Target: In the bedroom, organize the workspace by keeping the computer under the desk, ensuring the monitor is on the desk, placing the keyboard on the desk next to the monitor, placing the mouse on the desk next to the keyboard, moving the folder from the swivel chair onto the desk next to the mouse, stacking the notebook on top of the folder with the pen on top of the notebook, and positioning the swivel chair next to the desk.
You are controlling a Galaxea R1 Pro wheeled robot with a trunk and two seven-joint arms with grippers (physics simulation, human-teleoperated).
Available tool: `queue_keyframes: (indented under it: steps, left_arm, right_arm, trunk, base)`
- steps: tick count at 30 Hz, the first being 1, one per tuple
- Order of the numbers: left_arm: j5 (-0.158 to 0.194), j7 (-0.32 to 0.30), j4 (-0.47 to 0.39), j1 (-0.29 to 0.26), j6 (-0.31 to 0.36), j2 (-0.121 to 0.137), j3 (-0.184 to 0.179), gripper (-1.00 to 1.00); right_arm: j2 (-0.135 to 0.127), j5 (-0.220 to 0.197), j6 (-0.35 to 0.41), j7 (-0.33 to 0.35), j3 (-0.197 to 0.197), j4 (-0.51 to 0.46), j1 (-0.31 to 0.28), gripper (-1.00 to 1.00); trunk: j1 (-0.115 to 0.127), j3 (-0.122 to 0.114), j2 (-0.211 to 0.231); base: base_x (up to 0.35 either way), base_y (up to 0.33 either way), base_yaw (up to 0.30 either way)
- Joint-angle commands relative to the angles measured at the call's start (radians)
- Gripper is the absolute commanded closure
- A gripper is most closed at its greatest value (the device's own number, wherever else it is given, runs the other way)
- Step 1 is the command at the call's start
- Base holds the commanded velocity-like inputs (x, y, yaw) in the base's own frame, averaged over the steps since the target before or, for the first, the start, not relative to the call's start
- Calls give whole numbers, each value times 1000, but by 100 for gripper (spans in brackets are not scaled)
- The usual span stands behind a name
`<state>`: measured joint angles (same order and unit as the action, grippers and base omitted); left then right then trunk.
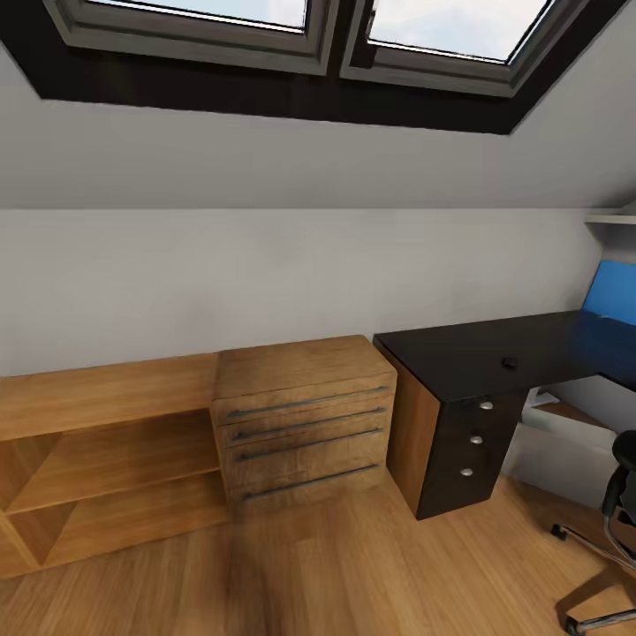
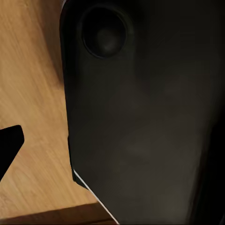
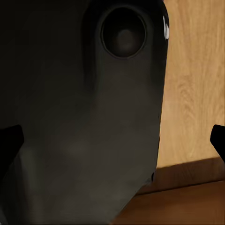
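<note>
The black desk (image 1: 495,349) stands at the right against the wall, its drawer unit (image 1: 468,442) with round silver knobs below. A small black mouse (image 1: 510,362) lies on the desktop. Under the desk sits a light grey box (image 1: 556,446) that looks like the computer. Part of the swivel chair (image 1: 618,512), a black armrest and chrome base, shows at the right edge. My left gripper (image 2: 112,145) hangs over the wooden floor beside my dark body, one fingertip (image 2: 8,145) at the frame edge. My right gripper (image 3: 112,140) is open and empty, fingertips (image 3: 8,140) far apart.
A wooden chest of drawers (image 1: 305,415) and a low open wooden shelf (image 1: 106,459) line the wall left of the desk. A blue wall panel (image 1: 614,291) rises behind the desk's far end. Skylights (image 1: 291,26) sit in the sloped ceiling. Wooden floor (image 1: 353,565) lies ahead.
</note>
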<state>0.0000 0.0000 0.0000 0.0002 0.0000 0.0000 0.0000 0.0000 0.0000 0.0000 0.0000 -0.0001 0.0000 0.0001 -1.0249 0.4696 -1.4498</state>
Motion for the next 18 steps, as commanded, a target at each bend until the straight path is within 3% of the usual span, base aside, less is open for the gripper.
queue_keyframes:
  steps: [1,8,18]
  left_arm:
    - [0,0,0,0,0,0,0,-100]
    - [-7,-3,-20,-15,-2,-24,-5,-100]
    - [-8,-6,-35,-14,1,-11,-8,-100]
  right_arm:
    - [0,0,0,0,0,0,0,-100]
    - [36,1,-12,-5,-6,9,-3,-100]
    - [33,-2,-67,-5,-8,7,-3,-100]
  trunk:
    - [0,0,0]
    - [27,-21,49]
    - [65,-53,119]
  base:
    - [0,0,0]
    - [0,0,0]
    - [0,0,0]
